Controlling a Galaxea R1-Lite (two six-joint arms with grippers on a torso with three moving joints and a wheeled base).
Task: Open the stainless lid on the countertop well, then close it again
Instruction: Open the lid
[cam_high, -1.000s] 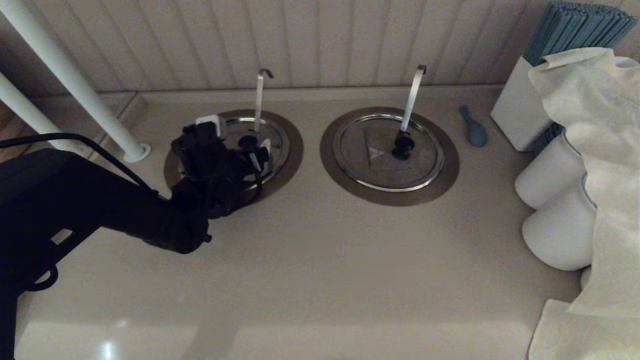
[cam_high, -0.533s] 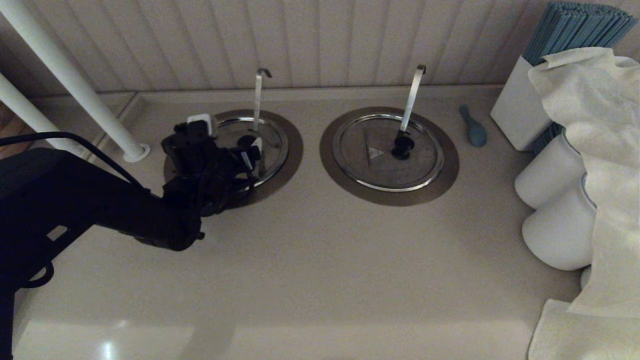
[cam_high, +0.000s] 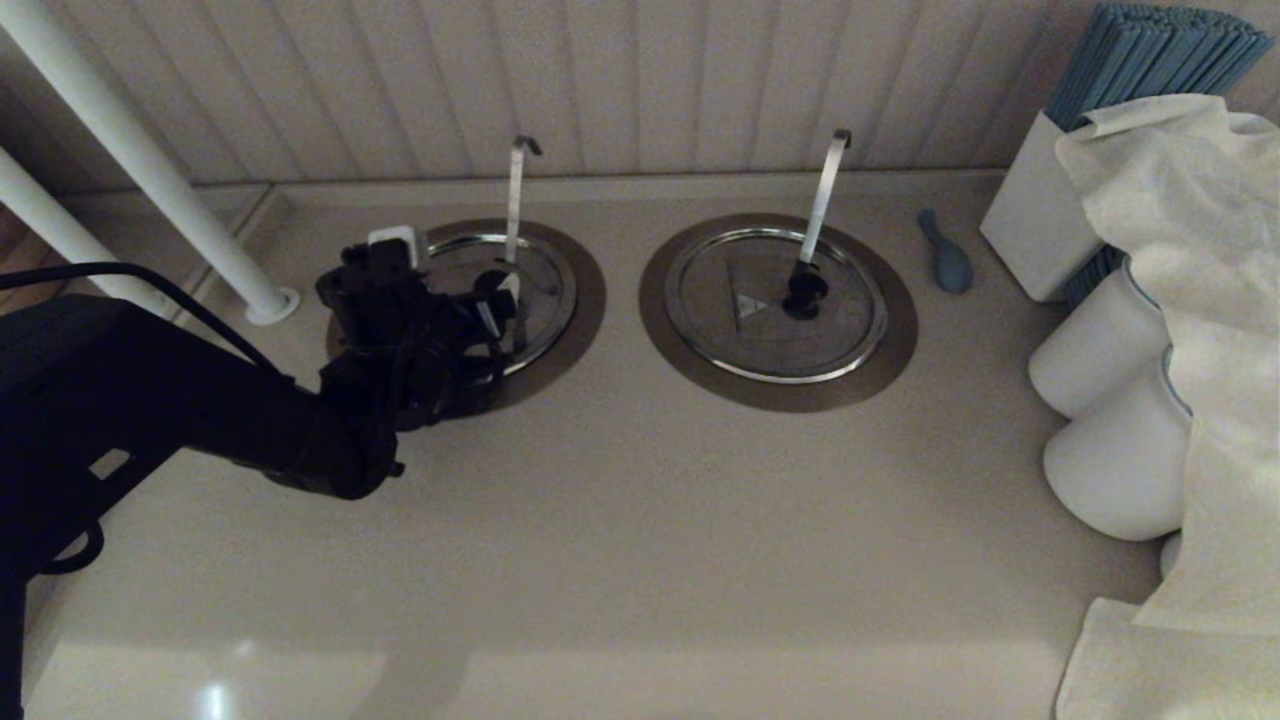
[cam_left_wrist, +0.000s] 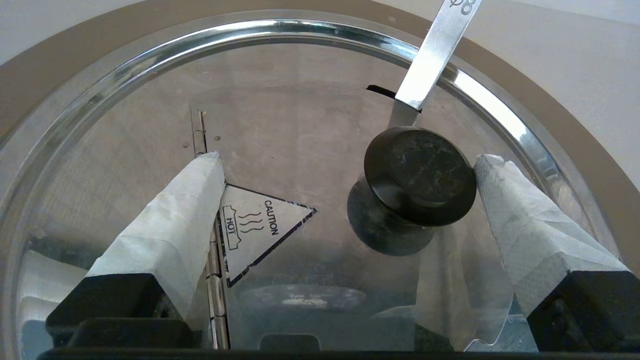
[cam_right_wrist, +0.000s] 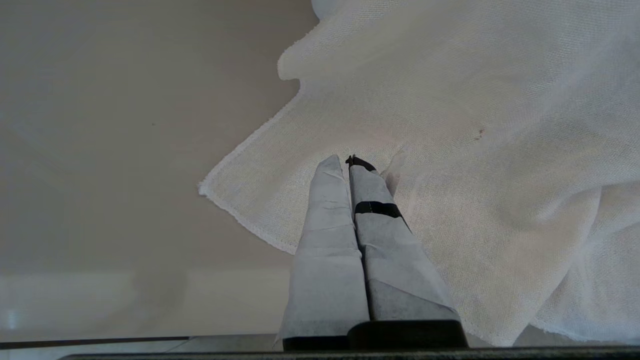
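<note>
The round flat stainless steel lid (cam_left_wrist: 300, 150) lies shut in the round countertop well (cam_high: 585, 300), which sits toward the left of the smooth beige worktop (cam_high: 620, 520); only the well's polished rim and its wide flat brown-metal collar show around the lid. The lid's brushed face carries a glossy black round knob (cam_left_wrist: 420, 175), a white triangular "CAUTION HOT" sticker (cam_left_wrist: 255, 225) and a thin piano-style hinge (cam_left_wrist: 212, 260) across it. A slim flat steel utensil handle with a hooked top (cam_high: 515, 195) rises upright through a slot just beside the knob.

The left gripper (cam_left_wrist: 345, 185) hovers low over the lid with its jaws spread wide. Its fingers (cam_left_wrist: 170, 235), wrapped in white crinkled tape, stand one on the hinge by the sticker, the other close against the far side of the knob, so the knob sits between them ungripped.

To the right lies a twin steel lid with a broader slanted handle (cam_high: 775, 300), then a small blue spoon (cam_high: 948, 255).

The right gripper (cam_right_wrist: 350, 167) is parked over a white woven cloth (cam_right_wrist: 450, 125), its taped fingers pressed together on nothing
</note>
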